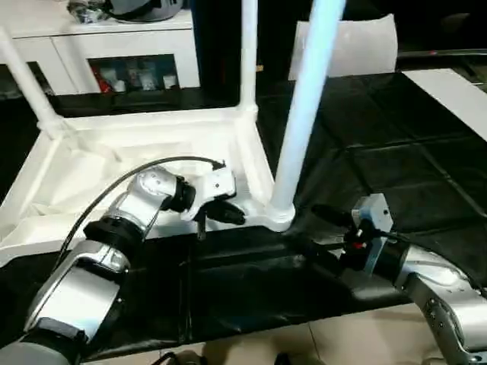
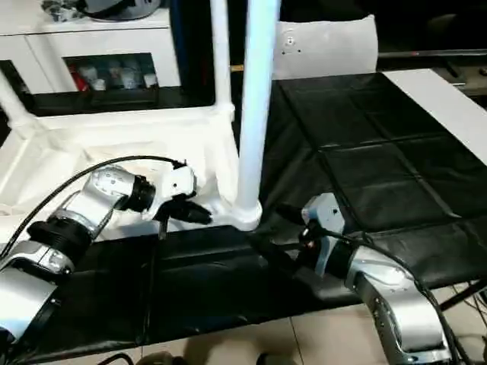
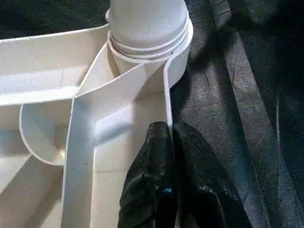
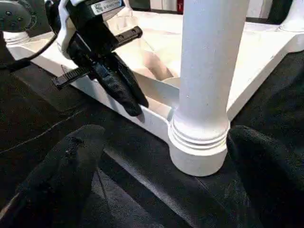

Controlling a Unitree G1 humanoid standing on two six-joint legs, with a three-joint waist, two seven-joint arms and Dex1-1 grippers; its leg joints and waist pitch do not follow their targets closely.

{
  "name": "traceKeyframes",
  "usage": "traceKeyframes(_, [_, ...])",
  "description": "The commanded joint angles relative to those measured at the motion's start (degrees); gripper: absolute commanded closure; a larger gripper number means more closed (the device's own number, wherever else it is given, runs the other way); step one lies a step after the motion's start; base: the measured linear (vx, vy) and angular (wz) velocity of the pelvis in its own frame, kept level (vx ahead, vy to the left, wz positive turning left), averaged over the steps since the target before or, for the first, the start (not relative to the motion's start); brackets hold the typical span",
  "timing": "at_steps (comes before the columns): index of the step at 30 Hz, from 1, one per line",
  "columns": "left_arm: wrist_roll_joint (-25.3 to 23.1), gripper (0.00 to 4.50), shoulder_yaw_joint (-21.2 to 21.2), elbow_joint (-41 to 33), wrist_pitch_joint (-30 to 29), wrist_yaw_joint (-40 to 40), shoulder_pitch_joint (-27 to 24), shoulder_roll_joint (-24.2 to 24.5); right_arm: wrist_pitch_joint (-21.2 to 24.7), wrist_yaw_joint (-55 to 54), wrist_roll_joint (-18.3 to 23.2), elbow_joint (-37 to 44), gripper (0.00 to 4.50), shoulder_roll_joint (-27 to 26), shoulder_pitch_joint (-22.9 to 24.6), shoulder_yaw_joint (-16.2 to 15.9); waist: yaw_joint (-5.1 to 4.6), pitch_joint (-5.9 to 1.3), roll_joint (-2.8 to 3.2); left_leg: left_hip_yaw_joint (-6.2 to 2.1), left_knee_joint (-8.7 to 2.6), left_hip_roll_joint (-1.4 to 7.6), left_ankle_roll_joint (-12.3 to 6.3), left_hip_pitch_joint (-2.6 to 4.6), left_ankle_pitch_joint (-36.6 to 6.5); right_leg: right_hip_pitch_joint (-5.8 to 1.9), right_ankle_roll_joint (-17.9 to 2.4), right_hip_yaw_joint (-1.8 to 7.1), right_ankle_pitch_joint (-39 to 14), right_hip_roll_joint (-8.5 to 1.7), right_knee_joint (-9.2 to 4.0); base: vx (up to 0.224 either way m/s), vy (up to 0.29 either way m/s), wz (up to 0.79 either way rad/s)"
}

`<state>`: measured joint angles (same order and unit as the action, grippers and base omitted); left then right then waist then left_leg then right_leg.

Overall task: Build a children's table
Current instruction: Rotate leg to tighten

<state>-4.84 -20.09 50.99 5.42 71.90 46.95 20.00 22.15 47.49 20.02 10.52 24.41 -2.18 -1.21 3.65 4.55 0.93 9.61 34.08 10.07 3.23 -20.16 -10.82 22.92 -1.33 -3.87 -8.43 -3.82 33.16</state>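
The white tabletop (image 1: 91,167) lies upside down on the black cloth, ribbed underside facing up. Four white legs stand in its corner sockets: one at the far left (image 1: 23,76), one at the back (image 1: 249,53), one at the near left, and one at the near right corner (image 1: 304,114). My left gripper (image 1: 232,215) is shut on the tabletop's near rim (image 3: 166,95), one finger inside and one outside, just beside that near leg's socket (image 3: 147,23). From the right, my right gripper (image 1: 308,230) stands open, its fingers (image 4: 71,161) on either side of the near leg's base (image 4: 199,142) without touching it.
White glass-door cabinets (image 1: 129,53) stand behind the table at the left. A flat white sheet (image 1: 456,91) lies at the far right and a white panel (image 1: 358,46) at the back. The cloth's front edge (image 1: 251,327) meets tiled floor. A black cable (image 1: 114,186) loops over my left forearm.
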Motion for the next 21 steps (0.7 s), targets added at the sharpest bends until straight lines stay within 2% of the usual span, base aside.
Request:
traceKeyframes(1, [-1.2,4.45,-1.2,1.0,0.2,0.0,0.0,-0.2,-0.3,0.3,0.2,-0.3,0.0,0.7,-0.7,0.0,0.25,-4.83,-0.53,-0.62,-3.74,2.36,-3.45,-0.01,-10.3,-3.4,-10.1,2.37,-20.1,-4.38,-4.19,0.0,0.0,0.0])
traceKeyframes(4, [-1.1,4.45,-0.7,1.5,-0.5,-0.5,0.3,-0.4,-0.3,0.4,0.2,-0.4,0.0,0.7,-0.8,-0.1,0.27,-4.72,-0.58,-0.56,-3.7,2.21,-3.44,0.03,-10.7,-3.37,-9.5,2.32,-21.8,-4.37,-4.45,0.0,0.0,0.0])
traceKeyframes(5, [0.0,4.45,0.3,2.0,-2.5,0.5,0.9,-1.0,-0.3,0.5,0.4,-0.4,0.0,0.8,-0.9,-0.3,0.28,-4.73,-0.63,-0.53,-3.7,2.21,-3.42,0.11,-10.8,-3.34,-9.3,2.32,-22.3,-4.38,-4.53,0.0,0.0,0.0])
traceKeyframes(6, [0.3,4.06,0.5,2.0,-2.8,1.0,1.0,-1.2,-0.2,0.6,0.5,-0.4,0.0,0.9,-1.0,-0.4,0.3,-4.66,-0.6,-0.44,-3.64,2.07,-3.43,0.2,-11.0,-3.25,-9.0,2.26,-23.7,-4.37,-4.77,0.0,0.0,0.0])
traceKeyframes(9, [-0.3,3.86,0.4,2.2,-1.5,0.1,1.0,-1.2,0.1,1.4,0.9,0.0,0.0,1.1,-0.7,-0.8,0.31,-4.73,-0.62,-0.63,-3.74,2.17,-3.49,0.11,-11.0,-3.28,-8.2,2.17,-24.5,-4.36,-4.84,0.0,0.0,0.0])
traceKeyframes(12, [-1.3,3.86,-0.3,3.0,1.1,-0.5,0.8,-1.1,0.8,2.5,1.2,0.8,0.0,1.9,-0.1,-1.5,0.28,-4.8,-0.54,-0.74,-3.78,2.2,-3.67,0.0,-11.2,-3.39,-8.2,2.08,-23.6,-4.29,-4.81,0.0,0.0,0.0])
traceKeyframes(21, [-2.2,3.86,0.1,4.9,1.6,-1.8,1.7,-2.2,0.9,3.1,1.1,1.2,0.0,2.8,0.5,-2.0,0.27,-4.93,-0.46,-0.7,-3.71,2.25,-3.87,-0.01,-10.9,-3.4,-8.8,2.06,-22.2,-4.42,-4.68,0.0,0.0,0.0])
